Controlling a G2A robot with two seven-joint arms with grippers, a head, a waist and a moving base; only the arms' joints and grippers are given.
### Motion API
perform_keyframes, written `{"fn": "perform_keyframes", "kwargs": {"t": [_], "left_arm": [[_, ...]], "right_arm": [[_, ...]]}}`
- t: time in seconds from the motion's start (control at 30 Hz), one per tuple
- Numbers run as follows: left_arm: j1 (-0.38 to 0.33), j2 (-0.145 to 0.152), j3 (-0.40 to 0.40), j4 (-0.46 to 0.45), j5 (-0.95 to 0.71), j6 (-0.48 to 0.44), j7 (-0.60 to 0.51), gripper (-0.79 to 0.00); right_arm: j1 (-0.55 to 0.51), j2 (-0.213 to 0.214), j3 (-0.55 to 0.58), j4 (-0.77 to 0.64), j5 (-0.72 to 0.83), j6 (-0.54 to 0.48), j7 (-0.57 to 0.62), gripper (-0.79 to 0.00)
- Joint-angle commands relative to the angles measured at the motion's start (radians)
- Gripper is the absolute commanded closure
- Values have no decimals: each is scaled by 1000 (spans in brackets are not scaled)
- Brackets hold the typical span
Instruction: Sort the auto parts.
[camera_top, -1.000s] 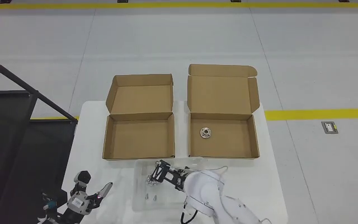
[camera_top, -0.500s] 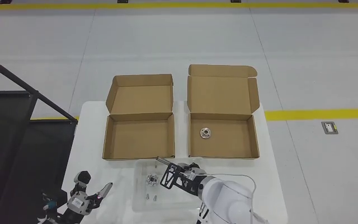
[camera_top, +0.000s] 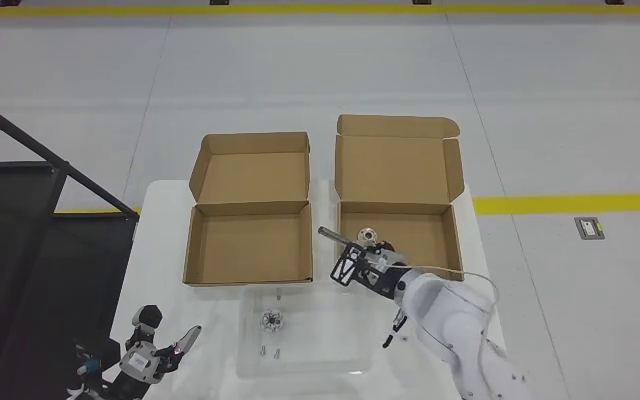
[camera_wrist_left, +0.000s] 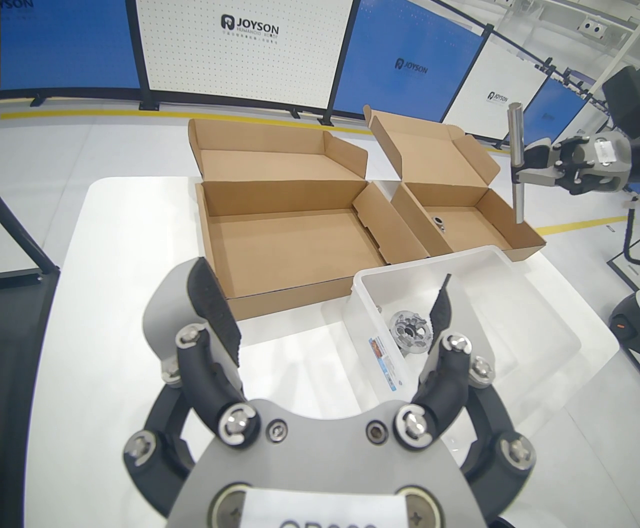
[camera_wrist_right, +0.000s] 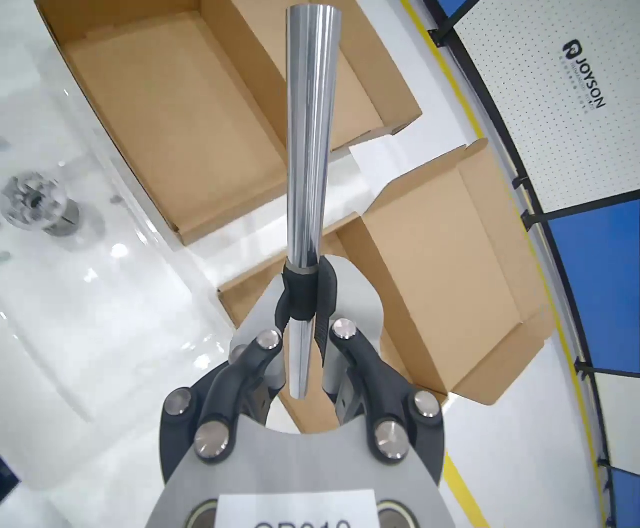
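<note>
My right gripper (camera_top: 352, 262) is shut on a long steel rod (camera_top: 335, 236), held in the air over the front left part of the right cardboard box (camera_top: 440, 250). The right wrist view shows the rod (camera_wrist_right: 307, 150) clamped near its middle between the black pads (camera_wrist_right: 327, 287). A round flanged part (camera_top: 367, 237) lies inside that box. The left cardboard box (camera_top: 248, 247) holds nothing. A toothed hub (camera_top: 270, 320) and small screws (camera_top: 268, 351) lie in the clear tray (camera_top: 243, 340). My left gripper (camera_top: 175, 345) stands open near the table's front left corner.
Both boxes have their lids folded back toward the far table edge. A black frame (camera_top: 40, 160) stands off the table's left side. Bare white table (camera_top: 160, 230) stretches left of the boxes and around the tray.
My right gripper has risen out of the clear tray with the rod and moved back and right, to above the right box. The left arm has kept still.
</note>
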Motion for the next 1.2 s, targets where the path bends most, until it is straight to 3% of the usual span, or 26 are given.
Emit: {"fn": "perform_keyframes", "kwargs": {"t": [0.0, 0.4, 0.77, 1.17], "left_arm": [[0, 0, 0, 0, 0, 0, 0, -785], [0, 0, 0, 0, 0, 0, 0, -785], [0, 0, 0, 0, 0, 0, 0, -785], [0, 0, 0, 0, 0, 0, 0, -785]], "right_arm": [[28, 3, 28, 52, 23, -41, 21, 0], [283, -11, 18, 453, 135, -69, 162, 0], [462, -32, -37, 835, 210, -67, 156, 0], [571, -55, -85, 1073, 248, 17, 110, 0]]}}
